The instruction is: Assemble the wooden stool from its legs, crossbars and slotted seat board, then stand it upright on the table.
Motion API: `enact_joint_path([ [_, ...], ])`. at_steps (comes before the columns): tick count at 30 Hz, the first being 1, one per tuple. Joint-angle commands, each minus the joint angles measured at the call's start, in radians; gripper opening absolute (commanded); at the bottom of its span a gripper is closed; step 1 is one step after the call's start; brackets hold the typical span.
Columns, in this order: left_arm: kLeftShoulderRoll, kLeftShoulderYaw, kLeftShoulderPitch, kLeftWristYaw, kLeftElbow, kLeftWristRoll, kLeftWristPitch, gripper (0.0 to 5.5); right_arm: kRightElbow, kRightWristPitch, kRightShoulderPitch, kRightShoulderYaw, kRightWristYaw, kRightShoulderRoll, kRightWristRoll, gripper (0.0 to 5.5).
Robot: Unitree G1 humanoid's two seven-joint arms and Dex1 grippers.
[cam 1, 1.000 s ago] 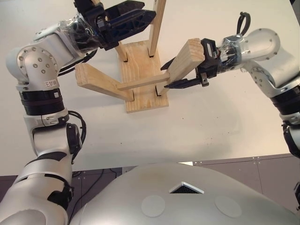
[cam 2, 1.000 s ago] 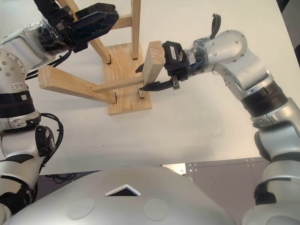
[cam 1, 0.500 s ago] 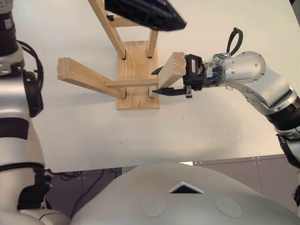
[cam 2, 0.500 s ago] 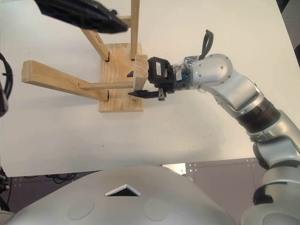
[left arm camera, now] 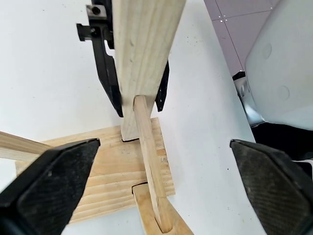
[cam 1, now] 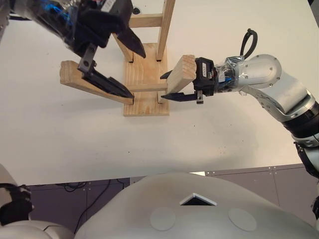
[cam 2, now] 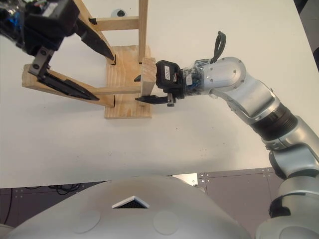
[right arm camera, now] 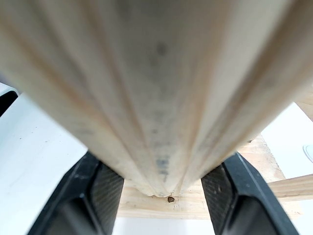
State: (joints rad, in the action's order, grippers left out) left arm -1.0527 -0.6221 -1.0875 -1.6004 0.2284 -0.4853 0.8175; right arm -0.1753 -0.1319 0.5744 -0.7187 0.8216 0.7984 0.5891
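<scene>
The slotted seat board lies flat on the white table with four legs standing in its slots. My right gripper is shut on the near right leg, its black fingers clamping both sides just above the board. A thin crossbar joins that leg to the near left leg, which leans out to the left. My left gripper hovers open over the near left leg, one finger lying across it. The far legs carry a second crossbar.
The table has free room to the right and in front of the stool. Its front edge runs close to me, with dark floor beyond. A small round object sits behind the stool.
My left gripper swung from beside the far legs down over the near left leg and spread its fingers wide. The right gripper stood its leg straighter, then kept still.
</scene>
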Motion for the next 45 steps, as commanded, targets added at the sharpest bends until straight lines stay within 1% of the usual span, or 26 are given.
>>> enact_joint_path([
  [1, 0.010, -0.072, 0.090, 0.052, 0.094, 0.119, 0.016, 4.42, 0.229, -0.345, -0.114, -0.242, -0.042, 0.113, -0.448, 2.05],
  [2, 0.021, -0.086, 0.099, 0.063, 0.091, 0.146, 0.000, 4.23, 0.235, -0.341, -0.115, -0.243, -0.042, 0.111, -0.449, 2.05],
  [3, 0.032, -0.097, 0.105, 0.071, 0.084, 0.168, -0.014, 4.17, 0.236, -0.342, -0.115, -0.245, -0.043, 0.108, -0.450, 2.05],
  [5, 0.069, -0.123, 0.117, 0.104, 0.052, 0.223, -0.045, 3.68, 0.225, -0.353, -0.118, -0.249, -0.051, 0.101, -0.448, 2.05],
  [8, 0.123, -0.165, 0.148, 0.159, 0.003, 0.304, -0.094, 3.11, 0.193, -0.381, -0.121, -0.260, -0.068, 0.088, -0.444, 2.05],
  [9, 0.136, -0.174, 0.160, 0.176, -0.008, 0.327, -0.112, 3.00, 0.185, -0.386, -0.122, -0.262, -0.071, 0.086, -0.443, 2.05],
  [14, 0.182, -0.171, 0.162, 0.192, -0.014, 0.374, -0.138, 2.15, 0.164, -0.395, -0.122, -0.264, -0.069, 0.093, -0.440, 2.05],
  [18, 0.189, -0.156, 0.161, 0.180, 0.023, 0.374, -0.125, 1.41, 0.161, -0.398, -0.114, -0.267, -0.067, 0.099, -0.437, 2.05],
  [20, 0.189, -0.156, 0.164, 0.177, 0.034, 0.376, -0.123, 1.14, 0.160, -0.400, -0.109, -0.270, -0.068, 0.100, -0.434, 2.05],
  [22, 0.191, -0.158, 0.166, 0.175, 0.041, 0.380, -0.122, 0.99, 0.155, -0.403, -0.107, -0.275, -0.070, 0.104, -0.430, 2.05],
  [26, 0.211, -0.170, 0.171, 0.200, 0.040, 0.418, -0.150, 0.90, 0.135, -0.417, -0.107, -0.282, -0.089, 0.115, -0.416, 2.05],
  [30, 0.236, -0.224, 0.231, 0.281, -0.058, 0.545, -0.326, 0.74, 0.100, -0.455, -0.110, -0.243, -0.157, 0.095, -0.355, 2.05],
  [33, 0.260, -0.272, 0.294, 0.342, -0.165, 0.640, -0.426, 0.63, 0.073, -0.485, -0.115, -0.196, -0.228, 0.054, -0.277, 2.05],
  [39, 0.326, -0.320, 0.385, 0.385, -0.276, 0.705, -0.471, 0.54, 0.018, -0.521, -0.139, -0.123, -0.346, -0.030, -0.132, 2.05],
  [42, 0.361, -0.338, 0.406, 0.379, -0.331, 0.731, -0.498, 0.54, 0.010, -0.533, -0.141, -0.097, -0.389, -0.077, -0.122, 2.05],
  [45, 0.392, -0.347, 0.429, 0.363, -0.364, 0.748, -0.530, 0.54, 0.035, -0.562, -0.099, -0.091, -0.409, -0.154, -0.120, 2.05],
])
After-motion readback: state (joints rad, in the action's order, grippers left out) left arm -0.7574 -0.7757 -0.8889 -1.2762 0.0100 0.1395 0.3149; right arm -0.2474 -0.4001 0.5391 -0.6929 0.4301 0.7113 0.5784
